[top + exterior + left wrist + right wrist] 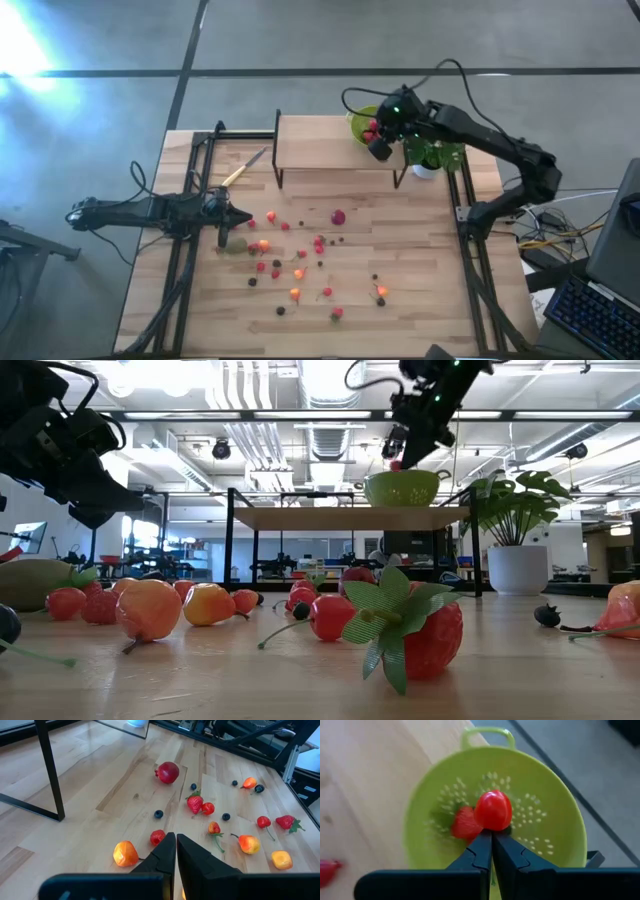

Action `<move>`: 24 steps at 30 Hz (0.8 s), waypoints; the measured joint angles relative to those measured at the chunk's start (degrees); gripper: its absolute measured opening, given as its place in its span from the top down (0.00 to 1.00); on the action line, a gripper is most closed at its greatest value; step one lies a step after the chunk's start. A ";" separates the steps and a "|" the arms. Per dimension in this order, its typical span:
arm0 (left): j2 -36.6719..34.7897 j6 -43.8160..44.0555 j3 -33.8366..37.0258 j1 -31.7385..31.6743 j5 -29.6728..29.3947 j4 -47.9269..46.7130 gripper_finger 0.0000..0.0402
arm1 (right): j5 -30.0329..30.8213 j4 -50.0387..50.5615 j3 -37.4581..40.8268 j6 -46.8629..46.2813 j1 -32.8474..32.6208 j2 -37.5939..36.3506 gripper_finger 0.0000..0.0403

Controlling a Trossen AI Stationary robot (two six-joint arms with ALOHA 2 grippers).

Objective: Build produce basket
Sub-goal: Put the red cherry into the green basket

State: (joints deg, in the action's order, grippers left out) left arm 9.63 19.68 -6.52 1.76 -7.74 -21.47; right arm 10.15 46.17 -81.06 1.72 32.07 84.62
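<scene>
Colander (535, 785): lime green, on the raised shelf (330, 142), at its end beside the potted plant (435, 155); a red strawberry (464, 823) lies inside.
Right gripper (491, 838): over the colander, fingers clamped on a round red fruit (493, 810).
Left gripper (176, 840): fingers together, holding nothing, low over the table (420, 300), well apart from the colander.
Loose fruit: red, orange and dark pieces scattered on the table below the shelf; a pomegranate (168, 772) lies nearest the shelf.
Knife (243, 169): yellow-handled, beside the shelf's far end from the colander.
</scene>
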 joint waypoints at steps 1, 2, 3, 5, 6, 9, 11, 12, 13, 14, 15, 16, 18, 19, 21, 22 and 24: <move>0.00 0.00 0.00 -0.02 0.00 0.01 0.95 | -0.02 1.05 -0.87 0.02 0.50 1.09 0.98; 0.00 0.00 0.00 0.00 0.00 0.00 0.95 | -0.04 2.01 -1.70 0.00 0.96 2.22 0.98; 0.00 0.00 0.00 -0.02 0.02 0.00 0.95 | -0.14 2.77 -2.49 0.00 1.29 3.25 0.98; 0.00 0.01 0.00 -0.01 0.00 0.00 0.95 | -0.17 4.30 -4.00 0.01 1.90 5.19 0.98; 0.00 0.02 0.00 0.00 0.00 0.00 0.95 | -0.17 4.96 -4.61 0.02 2.16 5.98 0.98; 0.00 0.01 0.00 -0.01 0.00 0.00 0.95 | -0.17 6.41 -6.23 0.02 2.63 7.89 0.98; 0.00 0.01 0.00 -0.01 0.00 0.00 0.95 | -0.17 7.57 -6.99 0.15 2.91 8.94 0.98; 0.00 0.02 0.00 -0.02 0.00 0.00 0.95 | -0.16 7.91 -7.21 0.27 3.05 9.38 0.98; 0.00 0.01 0.00 -0.02 0.00 0.00 0.95 | -0.16 8.28 -7.33 0.36 3.31 9.72 0.98; 0.00 0.01 0.00 0.00 0.00 0.00 0.95 | -0.15 8.63 -7.43 0.42 3.44 10.00 0.98; 0.00 0.00 0.00 -0.01 0.01 0.00 0.95 | -0.15 8.81 -7.54 0.41 3.52 10.25 0.98; 0.00 0.01 0.00 -0.01 0.00 0.00 0.95 | -0.15 8.95 -7.62 0.39 3.73 10.40 0.98; 0.00 0.00 0.00 0.00 0.00 0.00 0.95 | -0.14 9.43 -7.60 0.41 4.09 10.58 0.98; 0.00 0.00 0.00 0.00 0.02 0.00 0.95 | -0.13 9.45 -7.56 0.33 4.16 10.66 0.98; 0.00 0.00 0.00 -0.02 0.00 0.00 0.95 | -0.09 9.56 -7.54 -0.03 4.41 10.73 0.98; 0.00 0.00 0.00 0.00 0.00 0.00 0.95 | -0.11 9.60 -7.54 -0.05 4.46 10.73 0.98; 0.00 0.01 0.00 -0.02 0.01 0.01 0.95 | -0.09 9.60 -7.54 -0.05 4.49 10.73 0.98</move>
State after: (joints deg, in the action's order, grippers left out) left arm 9.63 19.69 -6.52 1.74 -7.73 -21.47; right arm 10.06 55.77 -88.60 1.67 36.56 95.35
